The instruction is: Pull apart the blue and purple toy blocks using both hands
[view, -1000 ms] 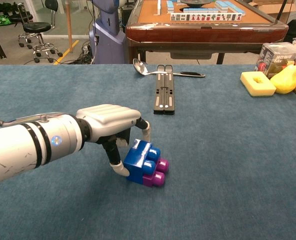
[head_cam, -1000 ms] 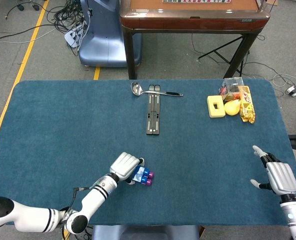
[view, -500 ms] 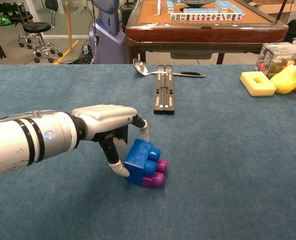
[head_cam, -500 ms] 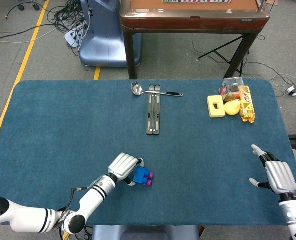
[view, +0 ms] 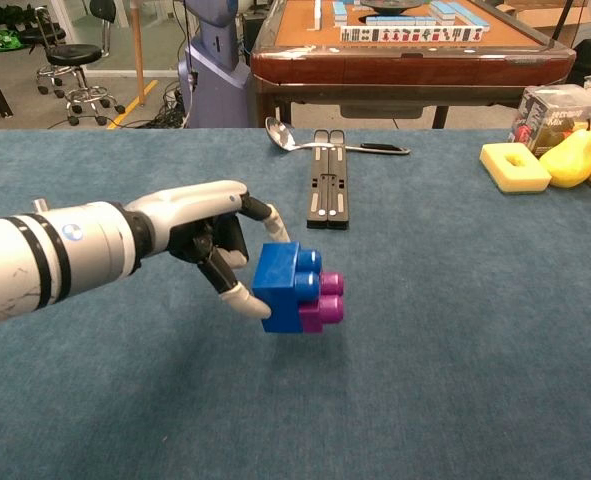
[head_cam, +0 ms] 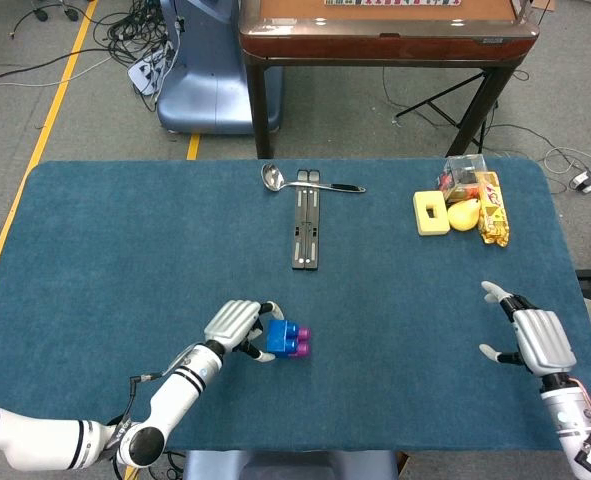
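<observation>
Lower left of centre, the left hand (view: 210, 240) pinches the joined blue block (view: 287, 286) and purple block (view: 321, 299); lower right, the right hand (head_cam: 533, 338) hangs open, empty; it should grip purple squarely.

The left arm reaches in low from the left, its hand (view: 207, 235) pinching the joined blocks (view: 297, 288) between thumb and fingertips, lifted off the surface. The right hand (head_cam: 537, 338) hovers at the right edge, back upward, fingers spread, holding nothing.
</observation>
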